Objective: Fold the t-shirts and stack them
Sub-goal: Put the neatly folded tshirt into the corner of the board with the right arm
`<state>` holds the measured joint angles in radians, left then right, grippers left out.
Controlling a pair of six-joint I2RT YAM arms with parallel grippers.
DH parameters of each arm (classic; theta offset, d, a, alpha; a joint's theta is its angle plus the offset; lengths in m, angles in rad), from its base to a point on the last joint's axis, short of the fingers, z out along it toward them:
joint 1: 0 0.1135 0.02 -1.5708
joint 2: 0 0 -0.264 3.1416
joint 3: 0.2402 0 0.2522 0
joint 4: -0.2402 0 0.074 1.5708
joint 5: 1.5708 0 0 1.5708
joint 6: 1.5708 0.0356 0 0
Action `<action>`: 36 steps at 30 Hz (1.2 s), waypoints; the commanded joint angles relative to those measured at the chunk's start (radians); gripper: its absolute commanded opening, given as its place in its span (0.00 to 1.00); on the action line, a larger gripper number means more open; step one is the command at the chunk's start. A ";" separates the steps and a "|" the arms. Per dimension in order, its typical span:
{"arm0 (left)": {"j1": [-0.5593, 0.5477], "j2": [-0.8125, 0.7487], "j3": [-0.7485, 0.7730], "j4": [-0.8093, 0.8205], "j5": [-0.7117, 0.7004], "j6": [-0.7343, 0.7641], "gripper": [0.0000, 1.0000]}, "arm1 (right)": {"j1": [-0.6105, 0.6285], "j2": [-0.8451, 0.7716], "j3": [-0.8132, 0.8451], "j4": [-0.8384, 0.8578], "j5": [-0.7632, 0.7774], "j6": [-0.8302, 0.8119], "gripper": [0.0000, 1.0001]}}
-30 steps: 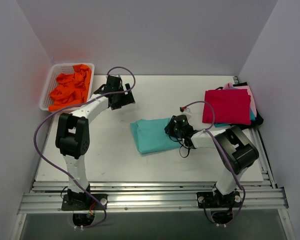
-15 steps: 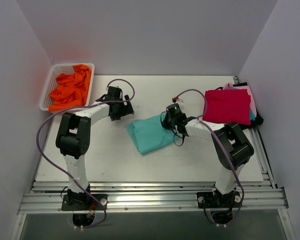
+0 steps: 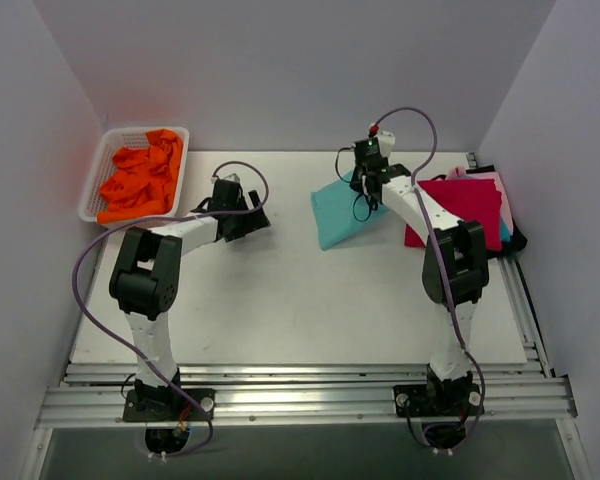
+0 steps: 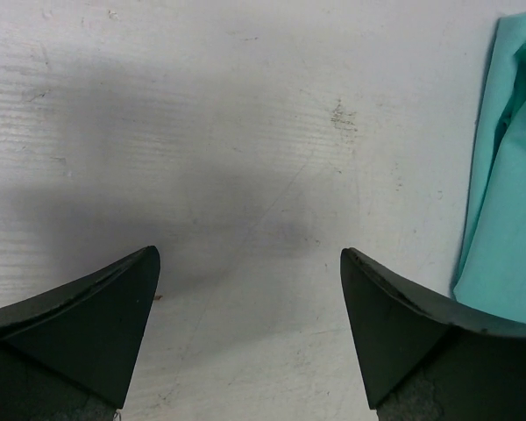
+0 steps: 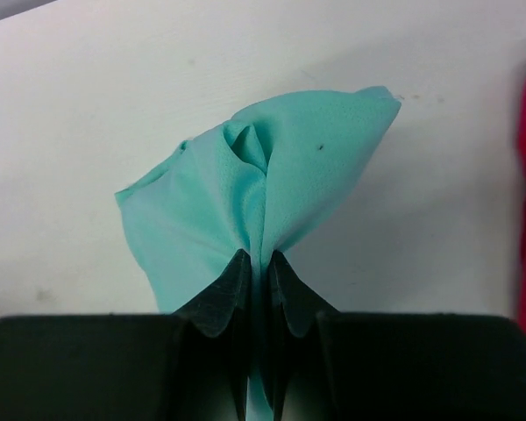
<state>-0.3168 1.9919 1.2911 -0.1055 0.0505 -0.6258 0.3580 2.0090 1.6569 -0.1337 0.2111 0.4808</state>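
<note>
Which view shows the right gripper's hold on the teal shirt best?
Right wrist: the right gripper pinches the teal shirt close up. The top view shows the hold small and far off; the left wrist view shows only the shirt's edge.

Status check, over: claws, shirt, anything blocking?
Right claw shut on teal shirt, beside red stack. Left claw open, empty, over table. Nothing blocking.

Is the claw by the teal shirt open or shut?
Shut. The right gripper is closed tightly on a bunched fold of the teal t-shirt.
</note>
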 commanded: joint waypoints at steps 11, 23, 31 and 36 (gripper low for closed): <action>0.018 0.048 -0.072 0.127 0.075 -0.003 0.94 | -0.175 0.070 0.224 -0.231 0.120 -0.094 0.00; 0.019 0.102 -0.079 0.207 0.153 -0.018 0.94 | -0.462 -0.156 0.153 -0.264 0.142 -0.104 0.00; 0.019 0.084 -0.093 0.222 0.178 -0.020 0.94 | -0.620 -0.093 0.083 -0.209 0.076 -0.073 0.00; 0.018 0.061 -0.096 0.216 0.180 -0.020 0.94 | -0.649 -0.010 0.017 -0.158 0.004 -0.056 0.00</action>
<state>-0.2993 2.0441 1.2339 0.1890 0.2146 -0.6464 -0.2974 1.9411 1.7035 -0.3023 0.2676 0.4080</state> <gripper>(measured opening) 0.939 0.044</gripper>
